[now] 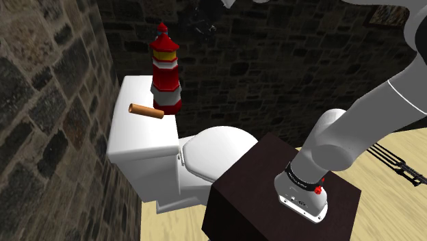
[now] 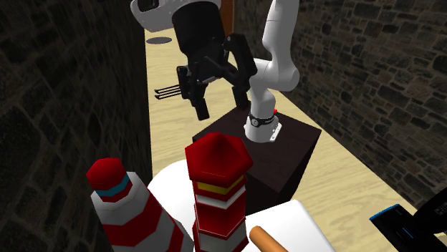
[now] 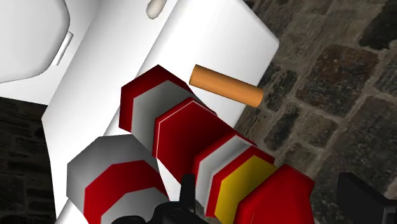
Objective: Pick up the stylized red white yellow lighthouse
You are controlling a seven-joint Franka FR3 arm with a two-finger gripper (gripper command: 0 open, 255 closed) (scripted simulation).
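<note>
I see the lighthouse (image 1: 165, 68) standing on the smooth white toilet tank (image 1: 137, 133). It is six-sided, with red, white and yellow bands. A round orange stick (image 1: 146, 111) lies just beside it. My gripper (image 2: 223, 100) hangs over it, fingers wide apart, holding nothing. The stone walls (image 1: 41, 103) look rough and the wood floor (image 1: 390, 205) is pale.

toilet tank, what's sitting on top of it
On the tank lid: a red, white and yellow lighthouse, a second striped lighthouse beside it, and an orange cylinder lying flat. The lid beneath their bases is covered.
</note>
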